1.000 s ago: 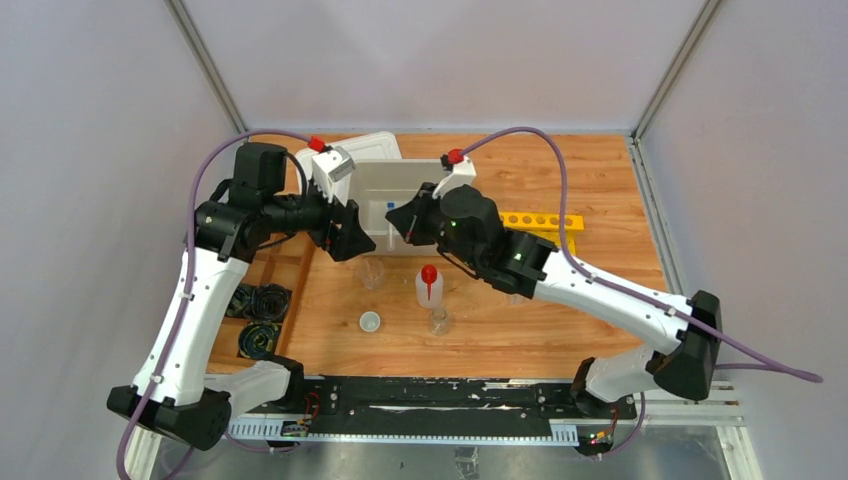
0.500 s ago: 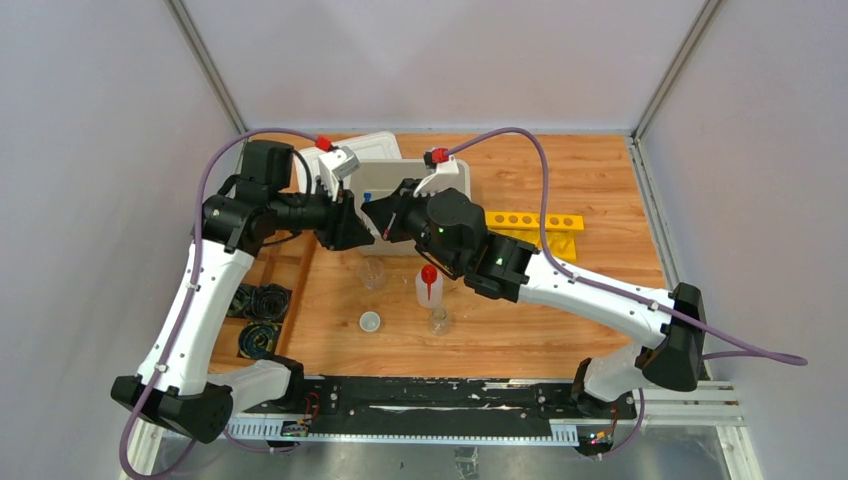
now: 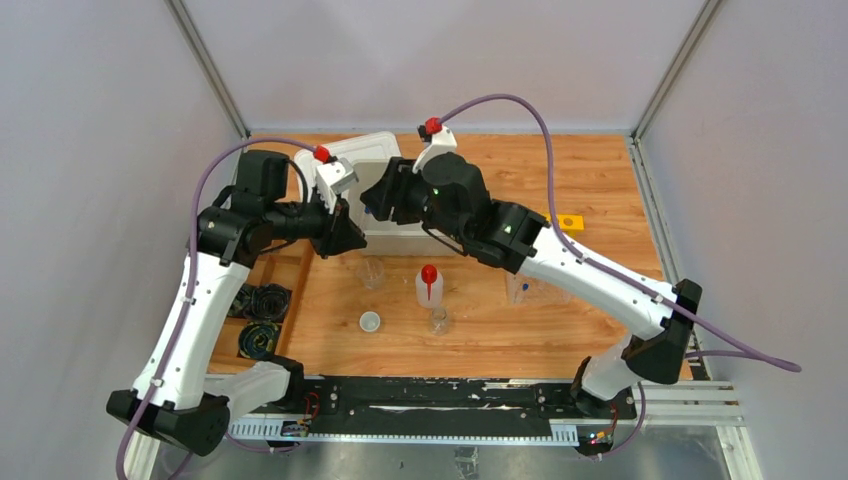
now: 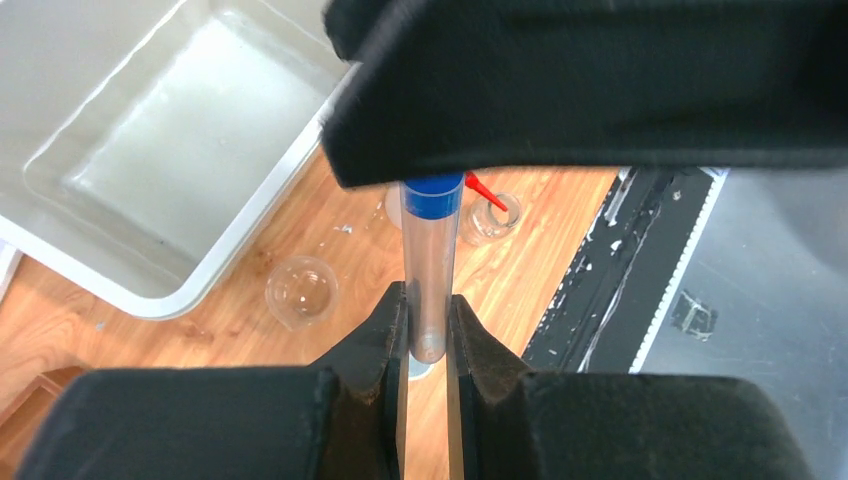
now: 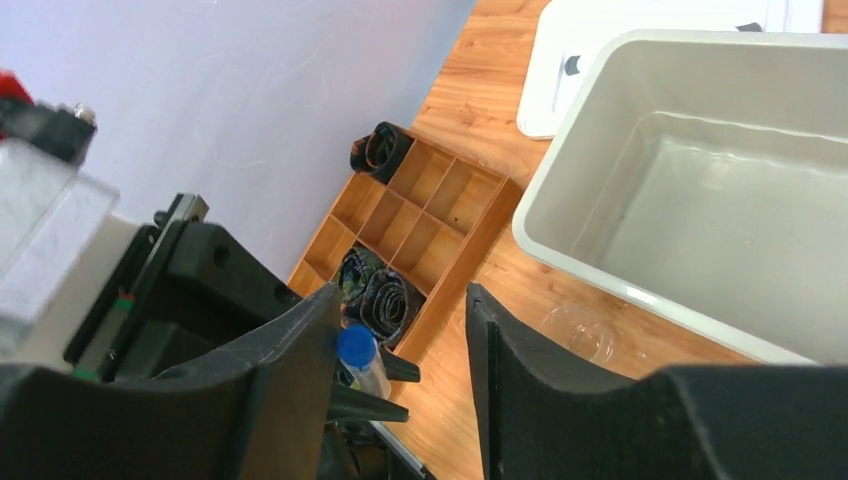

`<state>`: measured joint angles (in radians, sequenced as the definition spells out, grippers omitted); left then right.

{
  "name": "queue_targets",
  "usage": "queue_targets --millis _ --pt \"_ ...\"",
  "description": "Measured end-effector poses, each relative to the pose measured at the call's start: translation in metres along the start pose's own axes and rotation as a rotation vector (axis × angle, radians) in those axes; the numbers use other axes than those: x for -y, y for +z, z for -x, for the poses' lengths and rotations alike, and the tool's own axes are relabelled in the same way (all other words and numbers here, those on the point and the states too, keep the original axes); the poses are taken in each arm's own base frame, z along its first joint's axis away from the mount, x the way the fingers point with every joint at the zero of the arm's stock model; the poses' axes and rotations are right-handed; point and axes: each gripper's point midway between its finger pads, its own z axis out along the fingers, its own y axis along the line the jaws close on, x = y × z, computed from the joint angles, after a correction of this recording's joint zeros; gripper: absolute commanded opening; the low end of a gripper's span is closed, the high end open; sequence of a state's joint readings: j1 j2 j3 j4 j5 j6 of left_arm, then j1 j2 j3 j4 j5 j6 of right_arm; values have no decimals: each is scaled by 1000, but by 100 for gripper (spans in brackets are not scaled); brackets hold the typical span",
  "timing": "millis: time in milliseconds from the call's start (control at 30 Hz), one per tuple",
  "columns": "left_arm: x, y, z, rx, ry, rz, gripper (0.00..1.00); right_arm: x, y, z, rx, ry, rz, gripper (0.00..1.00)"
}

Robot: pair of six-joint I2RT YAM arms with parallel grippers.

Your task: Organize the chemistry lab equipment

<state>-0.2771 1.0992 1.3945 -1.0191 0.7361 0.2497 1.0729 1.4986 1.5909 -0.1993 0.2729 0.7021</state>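
Note:
A clear blue-capped test tube [image 4: 430, 270] stands between the black fingers of my left gripper [image 4: 427, 330], which is shut on its lower end. My right gripper [image 5: 402, 300] is open just above it, and the tube's blue cap [image 5: 357, 343] sits beside its left finger. In the top view both grippers meet at the white bin's front left corner, the left gripper [image 3: 350, 238] below the right gripper [image 3: 372, 200]. On the table stand the white squeeze bottle with its red nozzle [image 3: 429, 285], a glass beaker [image 3: 372, 271], a small flask [image 3: 438, 320] and a tiny white cup [image 3: 370, 321].
The white bin [image 3: 400, 240] lies behind the grippers with its lid [image 3: 375, 146] further back. A wooden organizer with black cable coils [image 3: 262, 300] sits at the left. A yellow rack [image 3: 570, 221] shows past the right arm, with a clear rack holding a blue-capped tube near it.
The right gripper carried the test tube leftward to the left gripper. The left gripper shut on the tube, and the right gripper then opened.

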Motion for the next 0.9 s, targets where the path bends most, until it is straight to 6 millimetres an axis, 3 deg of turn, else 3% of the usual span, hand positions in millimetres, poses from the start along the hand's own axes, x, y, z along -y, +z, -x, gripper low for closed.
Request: queue_targets --millis 167,500,700,900 --pt "0 -4 -4 1 56 17 0 -9 6 2 -119 -17 67 45" --pt "-3 -6 -16 -34 80 39 0 -17 9 -21 -260 -53 145 34" --pt "-4 -8 -16 -35 97 49 0 -22 6 -24 -281 -55 173 38" --pt "-8 -8 -14 -31 111 70 0 -20 0 -38 -351 -55 184 43"
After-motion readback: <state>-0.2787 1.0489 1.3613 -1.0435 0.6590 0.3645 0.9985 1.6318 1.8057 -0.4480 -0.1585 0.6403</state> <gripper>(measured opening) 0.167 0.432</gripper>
